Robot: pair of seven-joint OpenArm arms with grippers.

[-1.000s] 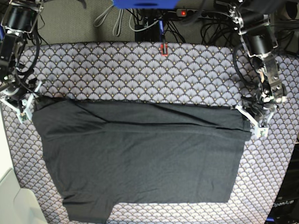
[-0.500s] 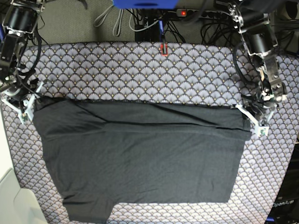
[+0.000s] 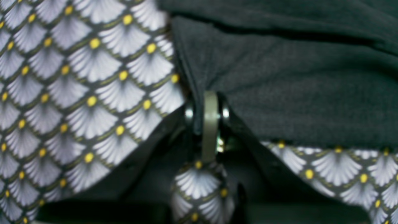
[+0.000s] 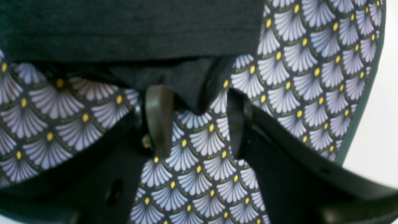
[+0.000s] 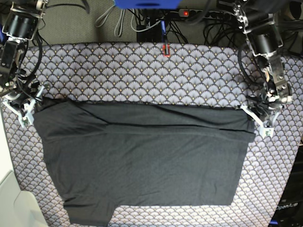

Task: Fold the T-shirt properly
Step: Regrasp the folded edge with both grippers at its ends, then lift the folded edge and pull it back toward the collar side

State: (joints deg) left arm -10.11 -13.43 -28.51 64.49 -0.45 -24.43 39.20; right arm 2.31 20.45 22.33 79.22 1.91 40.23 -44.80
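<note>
The dark T-shirt [image 5: 142, 161] lies flat across the table, plain side up, with a folded band along its far edge and one sleeve at the near left. At the shirt's right far corner, my left gripper [image 5: 259, 125] is shut on the fabric. The left wrist view shows that gripper [image 3: 207, 115] pinching a tuck of the T-shirt [image 3: 295, 93]. My right gripper [image 5: 24, 112] sits at the shirt's left far corner. In the right wrist view this gripper [image 4: 197, 121] is open, and an edge of the T-shirt [image 4: 124, 28] reaches just between its fingertips [image 4: 158, 118].
The fan-patterned tablecloth [image 5: 142, 71] covers the table. A small red object [image 5: 166, 49] sits at the far edge, with cables [image 5: 142, 19] behind it. A white surface [image 5: 14, 203] lies at the near left and a dark box [image 5: 289, 208] at the near right.
Both arms have shifted only slightly at the shirt's far corners. The T-shirt lies as before.
</note>
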